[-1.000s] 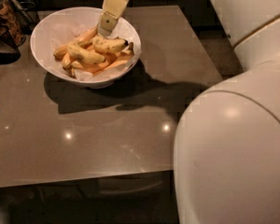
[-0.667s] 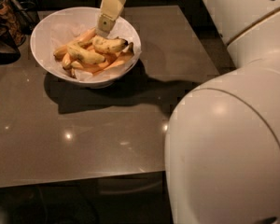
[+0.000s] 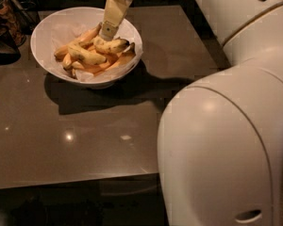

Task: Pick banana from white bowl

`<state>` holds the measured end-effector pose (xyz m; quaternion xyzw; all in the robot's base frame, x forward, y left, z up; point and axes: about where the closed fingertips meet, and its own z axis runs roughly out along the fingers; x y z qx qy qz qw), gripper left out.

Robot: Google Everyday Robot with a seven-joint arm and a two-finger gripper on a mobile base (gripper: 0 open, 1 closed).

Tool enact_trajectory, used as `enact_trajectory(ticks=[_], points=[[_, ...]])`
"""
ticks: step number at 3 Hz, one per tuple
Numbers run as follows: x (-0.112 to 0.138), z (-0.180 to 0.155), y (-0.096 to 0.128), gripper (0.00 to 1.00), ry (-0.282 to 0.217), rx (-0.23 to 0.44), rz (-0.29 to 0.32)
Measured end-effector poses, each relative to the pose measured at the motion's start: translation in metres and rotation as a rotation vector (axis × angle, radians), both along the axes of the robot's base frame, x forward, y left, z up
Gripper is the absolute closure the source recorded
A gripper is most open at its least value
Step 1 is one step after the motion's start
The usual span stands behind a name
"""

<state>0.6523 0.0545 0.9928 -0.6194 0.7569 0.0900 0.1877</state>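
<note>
One banana (image 3: pixel 112 46) — beneath end effector (image 3: pixel 105 34), in bowl (image 3: pixel 40 54)

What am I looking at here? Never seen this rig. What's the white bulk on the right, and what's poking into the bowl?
There is one picture from one camera. Where the camera is mounted isn't known, but it looks down across the robot's own body onto a table.

The big white shape on the right is the robot's arm, close to the lens. It reaches to the far side of the table and ends in the tan gripper, which points down into the white bowl.

The bowl stands on a brown table and holds several bananas on crinkled paper. The gripper's tip sits right by the plump pale-yellow speckled banana, the one it is meant to pick.

All the bananas lie in the bowl, and nothing is lifted. Some dark clutter sits at the left edge.
</note>
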Motion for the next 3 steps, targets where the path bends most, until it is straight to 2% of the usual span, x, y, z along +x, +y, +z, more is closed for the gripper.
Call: enact_trajectory(ticks=[1,3], points=[[0.0045,-0.0071,-0.0017,0.33,0.007,-0.027,-0.015],[0.0110,-0.0155,0.0048,0.36,0.007,-0.080,-0.016]])
